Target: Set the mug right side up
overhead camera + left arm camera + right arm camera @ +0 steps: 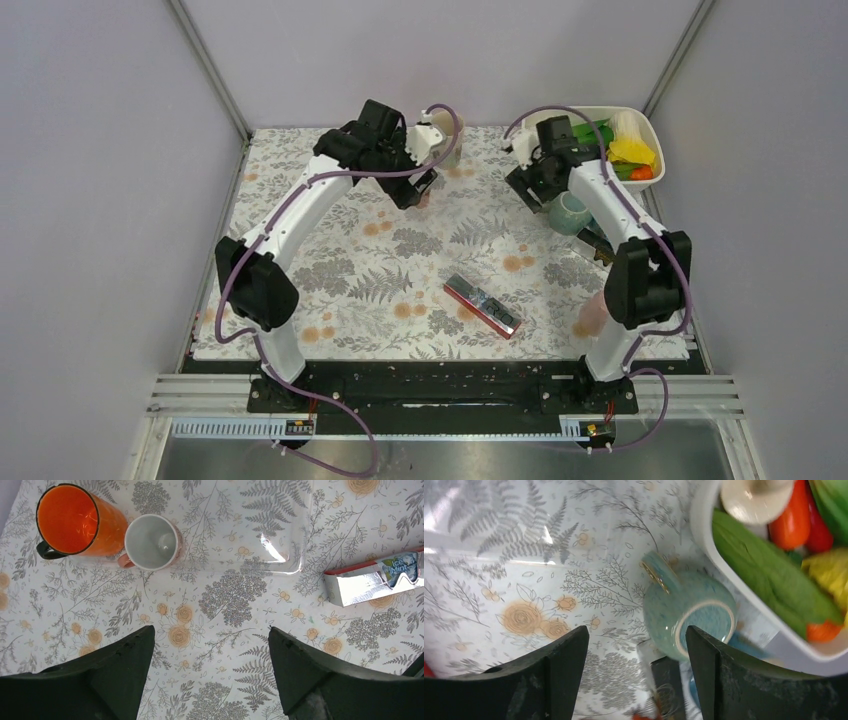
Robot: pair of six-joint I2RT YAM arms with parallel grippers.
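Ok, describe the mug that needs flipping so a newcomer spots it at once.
Find the white bin of colourful items in the far right corner. Right beside its near left side, under the right hand, sits the teal mug. Unlike the orange mug and white mug farther left, which stand mouth up, it is speckled blue-green with its base ring facing up.

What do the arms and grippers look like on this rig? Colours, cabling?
The left arm and right arm have white curved links with black joint housings. A purple cable runs along each. The left gripper and right gripper have black wedge-shaped fingers.
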